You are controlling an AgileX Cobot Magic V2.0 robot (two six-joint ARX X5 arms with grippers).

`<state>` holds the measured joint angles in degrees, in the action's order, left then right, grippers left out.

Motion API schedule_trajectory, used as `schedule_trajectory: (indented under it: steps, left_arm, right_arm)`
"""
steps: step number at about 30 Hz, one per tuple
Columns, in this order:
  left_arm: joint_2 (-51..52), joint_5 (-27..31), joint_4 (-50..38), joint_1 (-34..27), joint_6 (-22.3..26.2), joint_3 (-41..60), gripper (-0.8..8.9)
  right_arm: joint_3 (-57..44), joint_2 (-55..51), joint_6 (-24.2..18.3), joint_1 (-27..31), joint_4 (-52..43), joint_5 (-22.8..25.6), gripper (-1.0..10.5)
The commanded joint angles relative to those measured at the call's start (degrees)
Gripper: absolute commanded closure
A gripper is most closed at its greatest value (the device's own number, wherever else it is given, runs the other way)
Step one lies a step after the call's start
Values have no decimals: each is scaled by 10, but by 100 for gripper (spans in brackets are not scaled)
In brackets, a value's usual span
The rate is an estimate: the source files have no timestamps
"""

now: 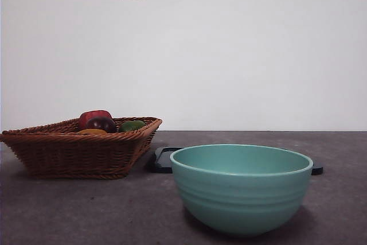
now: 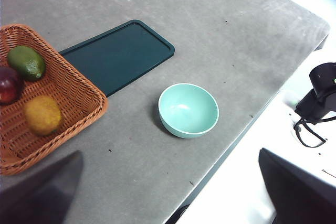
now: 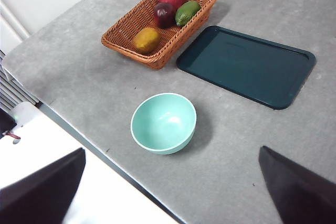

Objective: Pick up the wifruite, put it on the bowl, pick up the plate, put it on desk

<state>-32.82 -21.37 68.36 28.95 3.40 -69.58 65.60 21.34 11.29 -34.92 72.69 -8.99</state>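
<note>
Wifruite (image 3: 146, 40) in wicker basket (image 3: 126, 32), well apart from both open, empty grippers.

Wifruite (image 2: 43, 115) in wicker basket (image 2: 79, 95), empty bowl (image 2: 188, 110) beside dark tray (image 2: 118, 55).

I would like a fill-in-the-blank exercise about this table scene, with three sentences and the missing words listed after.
1. The round orange-brown wifruite lies inside the woven brown ____.
2. The deep mint-green bowl holds ____ at this moment.
3. The flat dark green rectangular tray lies on the grey desk right beside the wicker basket, and the thing nearest the table's front edge is the ____.

Missing words: basket; nothing; bowl
</note>
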Motion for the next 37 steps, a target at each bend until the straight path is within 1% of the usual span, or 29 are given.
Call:
schedule_trajectory:
  steps: [1,2,19,22,23,24,25,28,32,33,35,37]
  left_arm:
    - [-1,-3,-1,4,3,-7,824]
    - [-1,-3,-3,4,1,-7,793]
    - [-1,-3,-10,2,1,-7,794]
    - [1,-3,-8,-23,5,-6,794]
    - [1,0,-10,-40,39,-4,794]
    - [3,0,-14,-65,61,2,793]
    - [7,0,-29,-85,59,13,793]
    - [43,11,-143,-162,28,96,793]
    - [118,58,-353,-244,-14,271,793]
    - [138,68,-406,-259,-27,320,793]
    - [176,92,-483,-277,-49,403,793]
    - [212,133,-537,-282,-70,473,793]
  right_arm:
    - [9,0,2,-5,-2,0,968]
    - [9,0,1,-5,-2,0,924]
    - [9,0,1,-5,-3,0,930]
    - [9,0,1,-5,-3,0,930]
    - [9,0,1,-5,-3,0,929]
    - [9,0,1,-5,-3,0,930]
    - [9,0,1,-5,-3,0,930]
    - [9,0,1,-5,-3,0,930]
    - [9,0,1,-5,-3,0,930]
    - [9,0,1,-5,-3,1,930]
    - [9,0,1,-5,-3,1,930]
    - [9,0,1,-5,-3,0,929]
